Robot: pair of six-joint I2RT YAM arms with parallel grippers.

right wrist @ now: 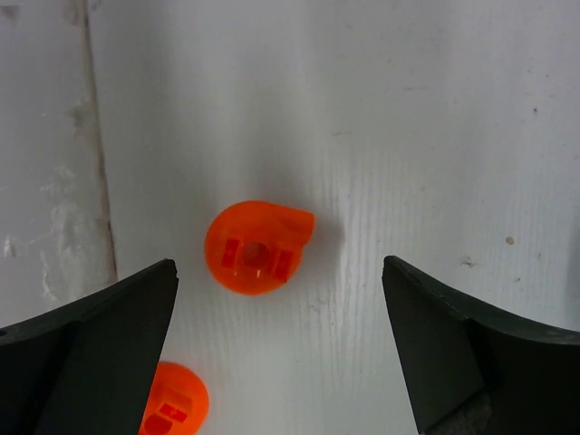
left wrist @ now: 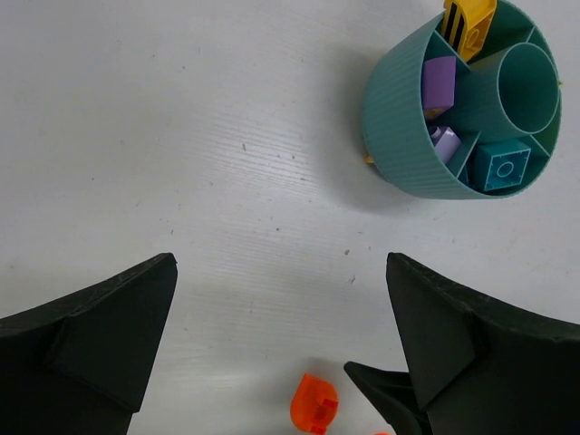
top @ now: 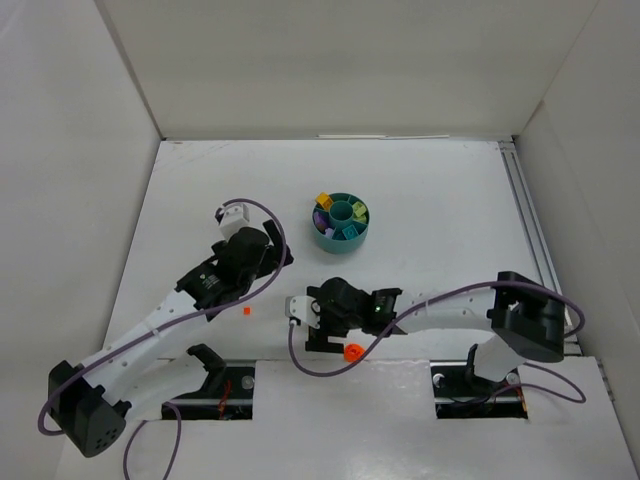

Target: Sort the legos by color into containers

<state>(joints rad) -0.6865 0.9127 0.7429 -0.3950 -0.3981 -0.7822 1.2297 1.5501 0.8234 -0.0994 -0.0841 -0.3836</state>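
On table (right wrist: pixel 408 109), round orange lego (right wrist: pixel 256 249), holed centre

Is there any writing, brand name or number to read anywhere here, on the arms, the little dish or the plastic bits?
No text can be read in any view.
The teal dish: no lettering visible.
The turquoise brick: only a plain moulded ring.
The orange round piece: only moulded slots, no letters.
The left arm's base: tiny reddish marks, too small to read.
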